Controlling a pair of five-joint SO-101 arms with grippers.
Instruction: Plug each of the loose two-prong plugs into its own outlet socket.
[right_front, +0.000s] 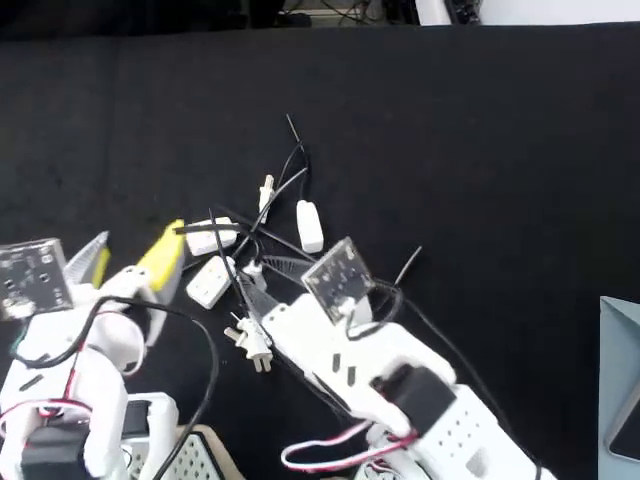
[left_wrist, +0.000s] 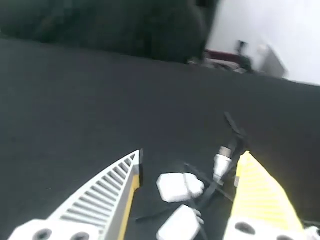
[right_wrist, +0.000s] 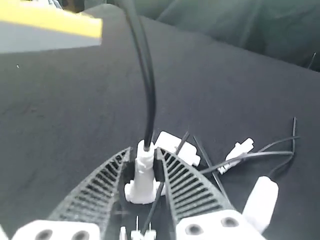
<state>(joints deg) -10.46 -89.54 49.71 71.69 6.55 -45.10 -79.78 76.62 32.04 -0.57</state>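
Snugly, the plug (right_wrist: 141, 179) sits inside the right gripper (right_wrist: 143, 153).

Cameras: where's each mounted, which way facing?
High view: fixed overhead, facing down; left arm, right arm show.
Left wrist view: on left arm, facing a socket past the open left claw.
Right wrist view: on right arm, facing right claw, shut on a plug.
Right wrist, high views share left claw's yellow finger.

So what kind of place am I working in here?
Likely a robotics lab bench, not a home: a black cloth-covered table, short-corded two-prong plugs and white outlet sockets scattered as practice pieces, and cluttered gear beyond its far edge.
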